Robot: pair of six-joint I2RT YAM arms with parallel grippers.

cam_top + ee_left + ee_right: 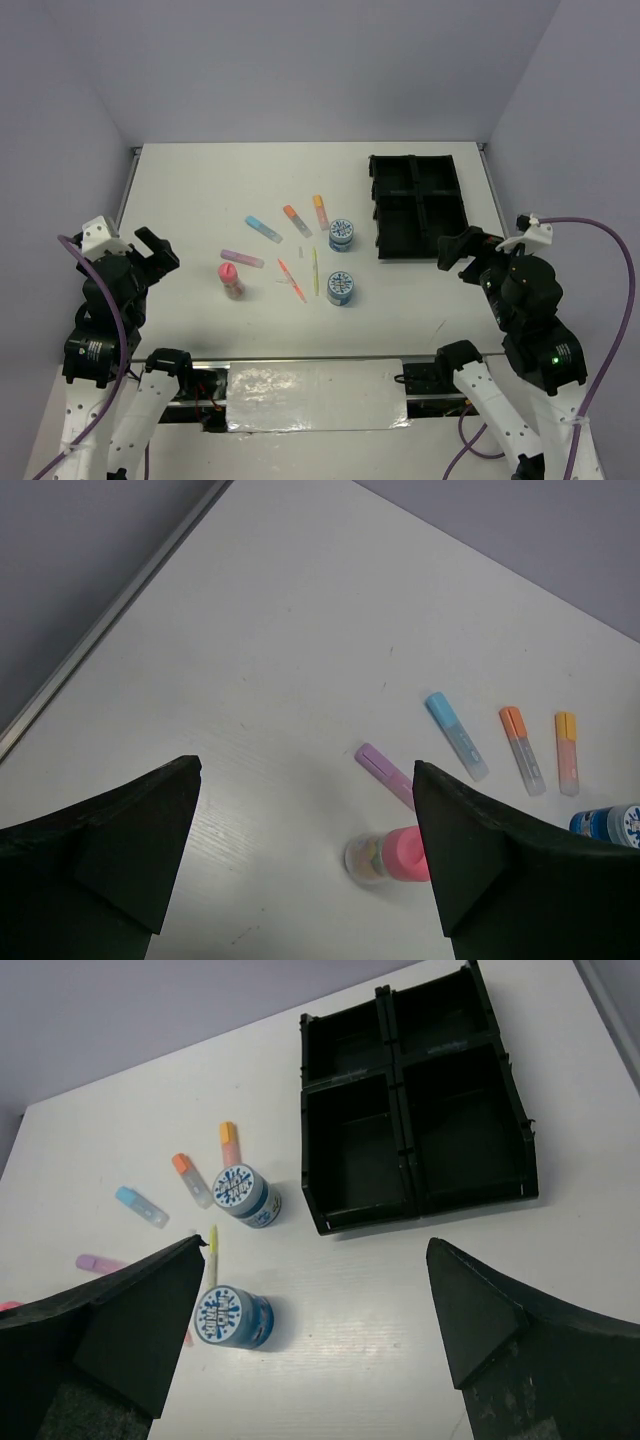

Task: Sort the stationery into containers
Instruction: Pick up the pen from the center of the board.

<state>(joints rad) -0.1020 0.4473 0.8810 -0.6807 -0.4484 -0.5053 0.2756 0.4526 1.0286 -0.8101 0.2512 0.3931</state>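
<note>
The stationery lies loose mid-table: a pink bottle point(232, 278) point(400, 853), purple point(242, 258), blue point(264, 228) and orange point(297, 220) highlighters, thin yellow point(315, 270) and orange point(291, 280) pens, and two blue-white tubs point(340, 235) point(341, 288). The black four-compartment tray point(400, 252) point(370, 1218) sits at the back right with nothing in it. My left gripper point(155, 255) point(305, 770) hovers open left of the bottle. My right gripper point(460, 250) point(315, 1245) hovers open near the tray's front corner, holding nothing.
A second orange highlighter point(321, 213) lies beside the far tub. Purple cables point(610, 330) loop off both arms. A raised rail point(128, 185) borders the table's left edge, and grey walls enclose the back and sides.
</note>
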